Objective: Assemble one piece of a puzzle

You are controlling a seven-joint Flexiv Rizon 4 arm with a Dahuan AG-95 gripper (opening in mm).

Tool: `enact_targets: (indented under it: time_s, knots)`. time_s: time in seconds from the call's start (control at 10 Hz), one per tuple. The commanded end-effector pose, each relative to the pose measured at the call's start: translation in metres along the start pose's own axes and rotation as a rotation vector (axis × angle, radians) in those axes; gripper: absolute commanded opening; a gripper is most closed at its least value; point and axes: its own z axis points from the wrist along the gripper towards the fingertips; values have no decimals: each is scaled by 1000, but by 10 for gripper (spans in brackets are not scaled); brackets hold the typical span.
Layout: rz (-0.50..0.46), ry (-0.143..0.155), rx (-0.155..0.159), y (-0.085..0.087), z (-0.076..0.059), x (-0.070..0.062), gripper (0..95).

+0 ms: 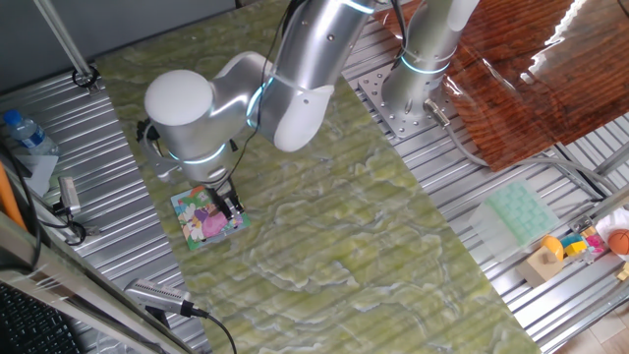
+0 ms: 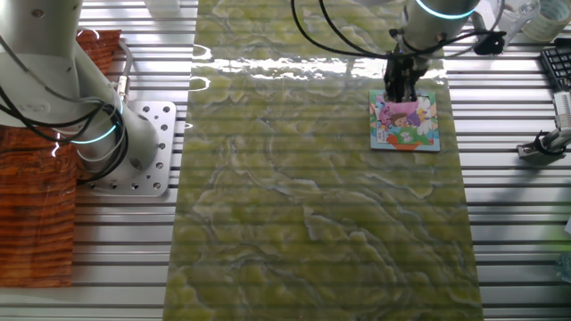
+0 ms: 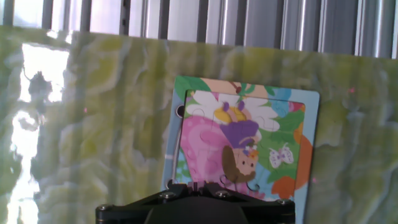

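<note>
The puzzle lies flat on the green marbled mat, a square board with a teal border and a pink, purple and green cartoon. My gripper stands right over the board, its tips down at the board's near edge in the hand view. Its dark fingers are drawn close together. No piece shows between them.
A pale green tray and several small toys lie on the metal slats at the right. A wood-grain sheet sits by the arm's base. A bottle and cables lie at the left.
</note>
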Motion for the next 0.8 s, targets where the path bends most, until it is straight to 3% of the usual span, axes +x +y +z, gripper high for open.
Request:
enact_targets:
  time_s: [0.1, 0.5, 0.6, 0.7, 0.8]
  knots:
    - [-26, 7, 1, -6, 0, 9, 0]
    - [-64, 0, 13, -11, 1, 16, 0]
    - [-75, -8, 14, -11, 1, 16, 380]
    - [-72, -21, 17, -11, 1, 16, 380]
    - [-66, -47, 25, -12, 1, 16, 760]
